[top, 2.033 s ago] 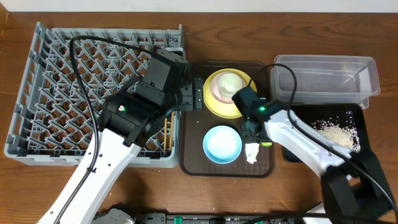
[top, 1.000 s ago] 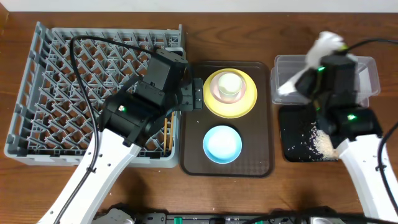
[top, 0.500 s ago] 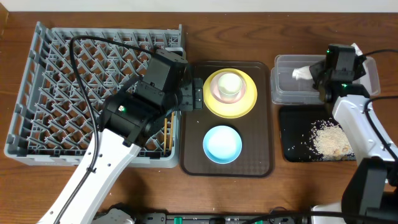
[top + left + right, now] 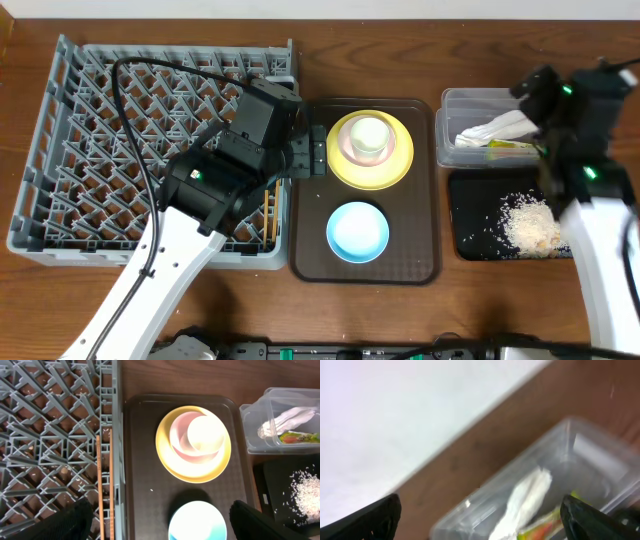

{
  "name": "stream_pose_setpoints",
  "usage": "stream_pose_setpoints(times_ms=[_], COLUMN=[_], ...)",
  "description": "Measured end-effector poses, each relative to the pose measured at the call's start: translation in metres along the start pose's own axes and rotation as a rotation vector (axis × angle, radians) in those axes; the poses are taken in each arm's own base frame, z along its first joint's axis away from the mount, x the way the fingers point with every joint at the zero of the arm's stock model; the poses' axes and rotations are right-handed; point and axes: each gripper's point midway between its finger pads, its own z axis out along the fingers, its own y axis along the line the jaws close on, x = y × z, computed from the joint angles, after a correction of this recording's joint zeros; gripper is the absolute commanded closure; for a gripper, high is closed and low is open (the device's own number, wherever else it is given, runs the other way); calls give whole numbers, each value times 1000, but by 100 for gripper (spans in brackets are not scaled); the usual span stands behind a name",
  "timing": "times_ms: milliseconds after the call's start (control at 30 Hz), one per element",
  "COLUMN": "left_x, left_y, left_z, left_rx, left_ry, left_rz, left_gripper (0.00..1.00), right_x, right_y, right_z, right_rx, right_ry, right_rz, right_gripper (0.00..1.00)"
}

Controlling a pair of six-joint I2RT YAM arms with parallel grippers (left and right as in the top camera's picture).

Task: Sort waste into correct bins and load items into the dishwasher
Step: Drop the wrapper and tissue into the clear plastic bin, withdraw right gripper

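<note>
From overhead, one large square grey plastic dish rack (image 4: 100,130) is seen at the left of the wooden tabletop (image 4: 400,50), with two thin wooden chopsticks (image 4: 268,215) lying along its right edge. Beside it, one dark brown serving tray (image 4: 300,250) carries one round yellow plate (image 4: 345,172), on which one pale pinkish-white bowl (image 4: 347,140) and one small white cup (image 4: 369,137) are stacked, and one light blue bowl (image 4: 358,231). At the right, one clear plastic rectangular tub (image 4: 452,105) holds one crumpled long white paper wrapper (image 4: 495,130) and one small narrow orange-yellow-green packet (image 4: 512,146); one shallow black rectangular tray (image 4: 470,215) beside it holds a heap of loose white rice-like scraps (image 4: 528,222). The left hand (image 4: 320,152) is poised over the brown tray's left edge, the right hand (image 4: 540,105) over the tub. In the left wrist view, the left hand's fingers are spread wide and nothing is gripped; the blue bowl lies below them. In the right wrist view, the right hand's fingers are likewise set far apart and empty, the wrapper and packet lying in the tub beneath.
</note>
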Motion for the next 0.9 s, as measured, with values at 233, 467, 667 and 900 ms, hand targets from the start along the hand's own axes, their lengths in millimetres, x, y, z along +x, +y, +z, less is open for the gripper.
stream_pose_setpoints(times_ms=[233, 467, 667, 900], left_x=[0, 0, 0, 13], left_y=[0, 0, 0, -15], left_z=[0, 0, 0, 2], left_rx=[0, 1, 1, 90], left_ry=[0, 0, -2, 61], left_rz=[0, 0, 0, 0], left_gripper=[10, 9, 9, 19], right_x=[-50, -45, -12, 47], right_y=[-17, -33, -56, -101], right_z=[-126, -170, -168, -176], right_rx=[-59, -63, 24, 192], right_ry=[-172, -187, -53, 202], right_rz=[-26, -37, -78, -152], right_gripper=[1, 1, 1, 1])
